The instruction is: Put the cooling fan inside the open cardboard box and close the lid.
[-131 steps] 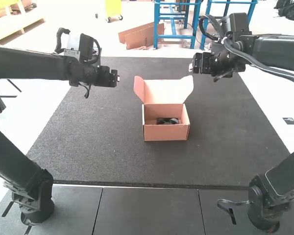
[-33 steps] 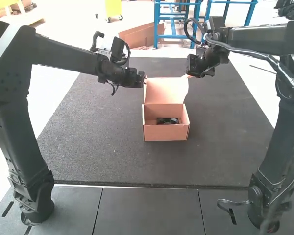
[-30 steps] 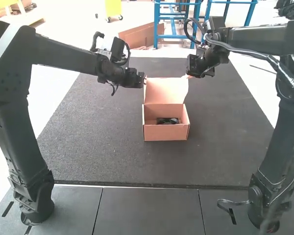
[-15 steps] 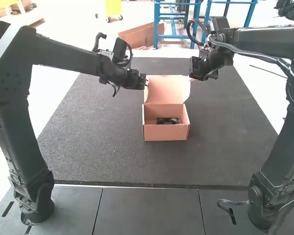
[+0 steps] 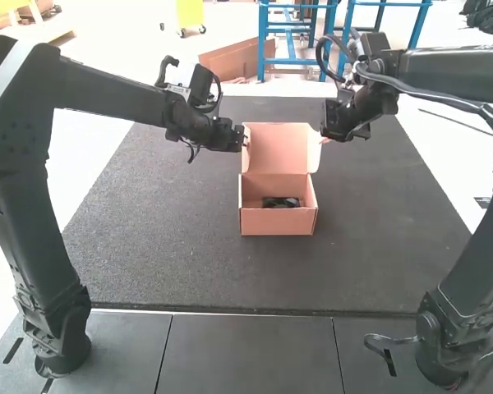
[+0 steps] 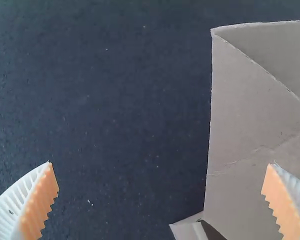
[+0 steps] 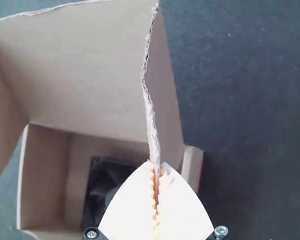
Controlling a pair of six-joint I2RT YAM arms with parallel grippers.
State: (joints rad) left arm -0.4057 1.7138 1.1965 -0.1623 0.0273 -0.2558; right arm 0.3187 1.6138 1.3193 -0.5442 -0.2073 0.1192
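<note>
Left arm: stretched out well above the mat (image 5: 148, 238), and there is the left gripper (image 5: 237, 139) right at the left edge of the cardboard box (image 5: 278, 215) lid (image 5: 279, 148).
Left tool: fingers spread wide, gripping nothing; the lid's left flap stands between them, close to one pad.
Right arm: coming in from the right of the box, right gripper (image 7: 155, 172) at the lid's right edge.
Right tool: pinched tight on the lid's right side flap.
Cooling fan (image 5: 279, 202): down inside the box, on its floor.
Lid: upright behind the opening, not closed.
Change: 4.4 seconds back both grippers hung well off either side of the box with the flaps splayed; now both have closed in on the lid.
</note>
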